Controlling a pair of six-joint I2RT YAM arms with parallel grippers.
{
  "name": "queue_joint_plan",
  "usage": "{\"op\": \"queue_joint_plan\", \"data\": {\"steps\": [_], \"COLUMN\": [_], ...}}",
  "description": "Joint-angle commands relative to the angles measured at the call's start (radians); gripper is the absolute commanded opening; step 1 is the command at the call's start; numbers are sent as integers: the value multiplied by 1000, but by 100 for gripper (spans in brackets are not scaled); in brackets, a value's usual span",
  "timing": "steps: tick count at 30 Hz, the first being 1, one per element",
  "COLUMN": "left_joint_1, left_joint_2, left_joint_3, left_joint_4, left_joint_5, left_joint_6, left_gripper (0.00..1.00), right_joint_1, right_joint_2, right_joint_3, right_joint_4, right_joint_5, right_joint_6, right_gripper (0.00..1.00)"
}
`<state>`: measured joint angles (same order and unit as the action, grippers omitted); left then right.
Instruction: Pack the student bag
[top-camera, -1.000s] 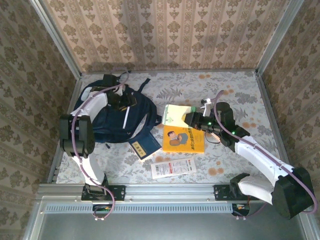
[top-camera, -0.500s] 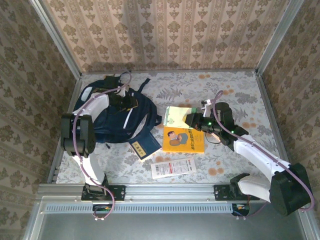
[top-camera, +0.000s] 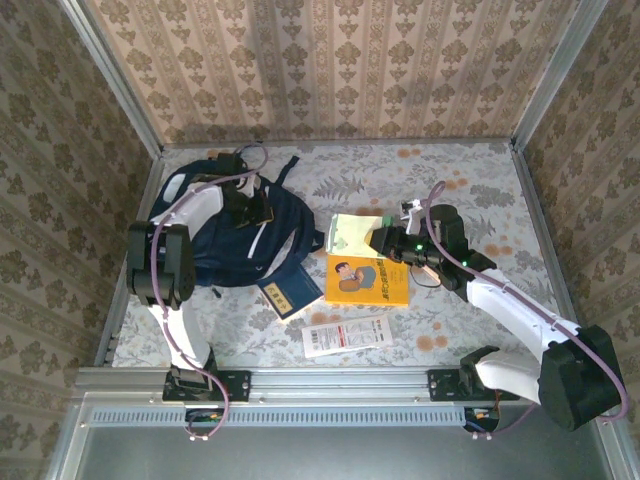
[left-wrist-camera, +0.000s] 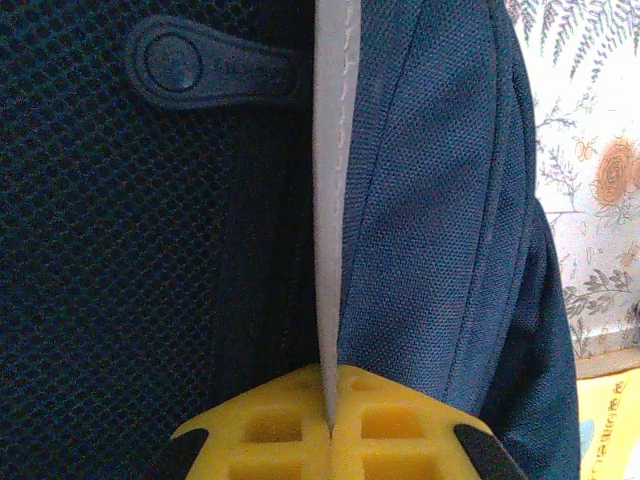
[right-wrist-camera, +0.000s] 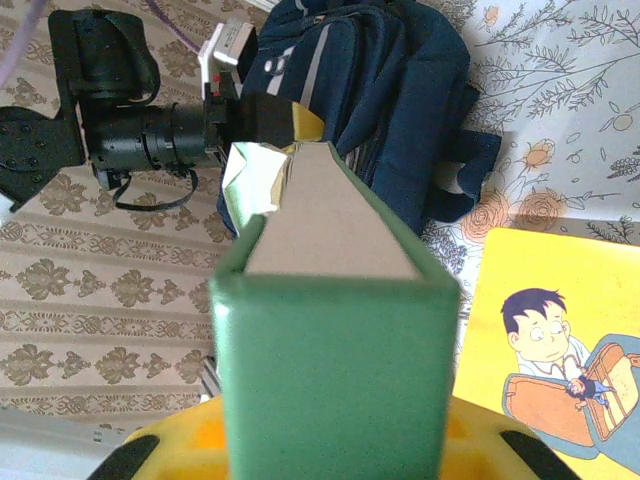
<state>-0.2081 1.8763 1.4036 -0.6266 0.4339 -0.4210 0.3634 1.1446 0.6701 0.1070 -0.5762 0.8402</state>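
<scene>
Stage, by judgement: early. Far left of tabletop (top-camera: 470, 190): student bag (top-camera: 225, 250), large navy-blue fabric backpack, thin white trim (left-wrist-camera: 328, 200) pinched in left tool (left-wrist-camera: 330, 428). Clamped in right tool (right-wrist-camera: 330, 440): pale-green book. Still unpacked: yellow picture book (top-camera: 368, 278), small navy booklet (top-camera: 288, 290), flat white packet (top-camera: 346, 336). Since a second ago: left tool closed from half-spread.

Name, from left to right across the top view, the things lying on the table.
The student bag → small navy booklet → yellow picture book. The green book and the white packet overlap the last one sideways, so their places are unclear.
</scene>
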Motion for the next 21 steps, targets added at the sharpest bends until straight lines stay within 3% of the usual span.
{"op": "queue_joint_plan", "data": {"steps": [1, 12, 21], "left_joint_1": [-8, 16, 49], "left_joint_2": [-81, -303, -392], "left_joint_3": [61, 125, 142], "left_joint_4": [-71, -162, -148], "left_joint_5": [45, 52, 171], "left_joint_6": [13, 15, -11], "left_gripper": [0, 0, 0], "right_joint_1": [-4, 61, 139], "right_joint_2": [-27, 28, 132], "right_joint_3": [5, 52, 126], "right_joint_4": [29, 68, 82], "right_joint_5": [-20, 21, 144], "right_joint_6": [1, 37, 142], "right_gripper": [0, 0, 0]}}
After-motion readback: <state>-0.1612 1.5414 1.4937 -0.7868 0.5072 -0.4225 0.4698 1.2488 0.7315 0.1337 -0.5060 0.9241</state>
